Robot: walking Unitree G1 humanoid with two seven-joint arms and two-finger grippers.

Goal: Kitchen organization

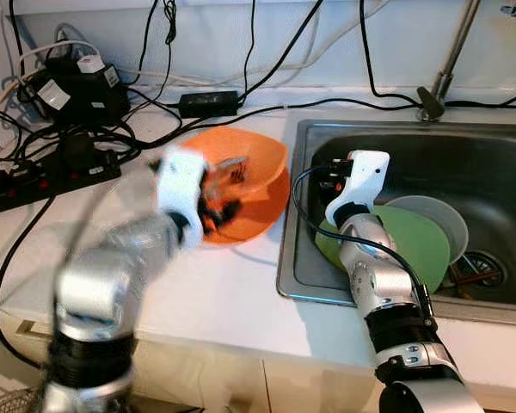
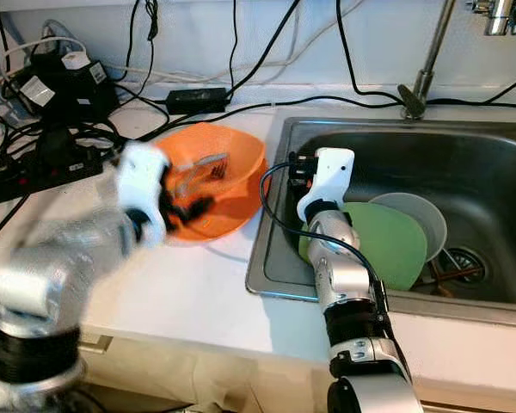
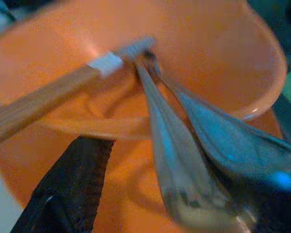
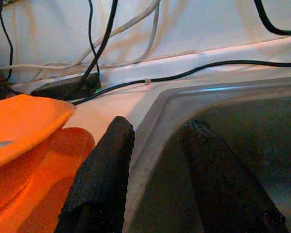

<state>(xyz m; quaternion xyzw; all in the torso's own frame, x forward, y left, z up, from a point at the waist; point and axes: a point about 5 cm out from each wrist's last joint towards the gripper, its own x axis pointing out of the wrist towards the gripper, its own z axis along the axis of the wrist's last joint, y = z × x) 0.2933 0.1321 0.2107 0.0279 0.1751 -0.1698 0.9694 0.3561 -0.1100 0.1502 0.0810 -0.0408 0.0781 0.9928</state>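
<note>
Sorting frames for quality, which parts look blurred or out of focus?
Eye views: the silver left arm is motion-smeared, the sink side sharp. Left wrist view: soft throughout, the orange plastic bowl and metal spoons hazy. Right wrist view: the near black fingers slightly soft.

light: bright, even | blur: left arm (image 1: 112, 267) motion-smeared | left wrist view: soft focus

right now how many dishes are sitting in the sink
2: a green plate leaning at the sink's front left, and a grey bowl right behind it. Chopsticks lie by the drain; more may be hidden behind the right arm.
</note>
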